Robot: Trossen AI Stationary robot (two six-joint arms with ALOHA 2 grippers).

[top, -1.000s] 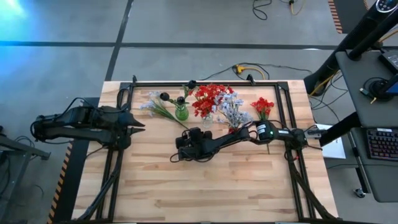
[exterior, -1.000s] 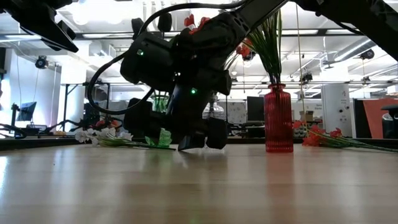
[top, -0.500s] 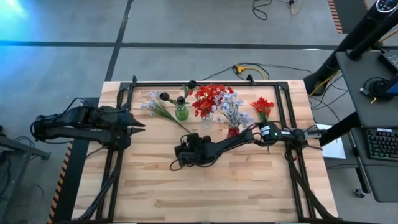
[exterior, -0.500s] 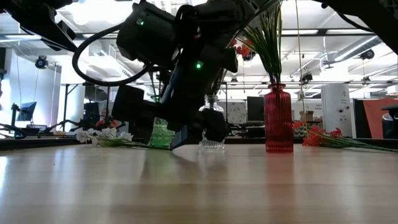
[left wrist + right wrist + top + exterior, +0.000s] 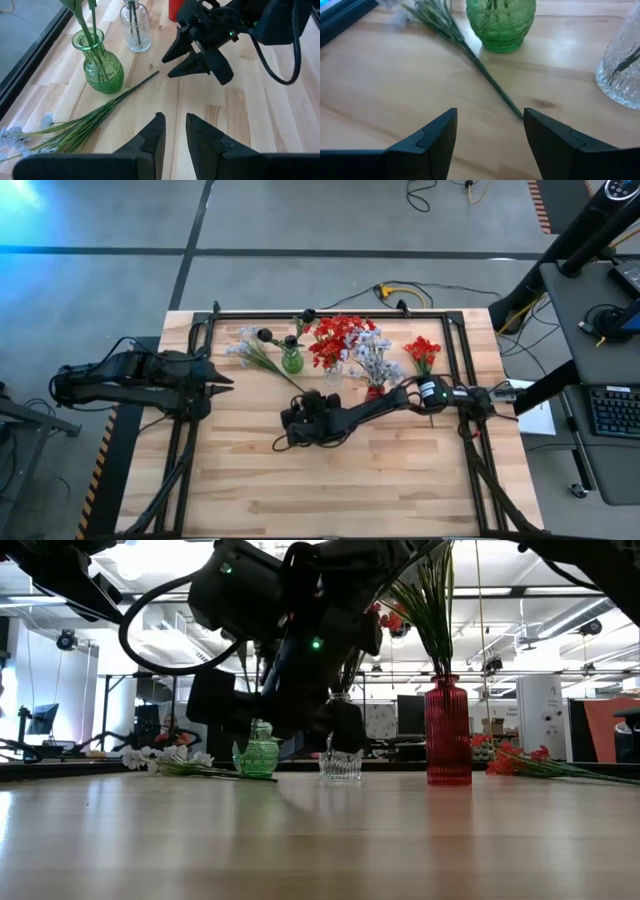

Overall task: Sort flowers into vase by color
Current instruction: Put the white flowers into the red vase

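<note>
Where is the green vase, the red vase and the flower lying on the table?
green vase (image 5: 501, 25), right wrist view, round belly.
red vase (image 5: 448, 730), low view, body.
pale blue-white spray (image 5: 115, 105), left wrist view, stem.

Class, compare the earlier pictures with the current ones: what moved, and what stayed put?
The right gripper backed slightly away from the vases toward the table's middle, jaws open and empty, facing the pale blue-white spray's stem. The left gripper, green vase and clear vase stayed put.
</note>
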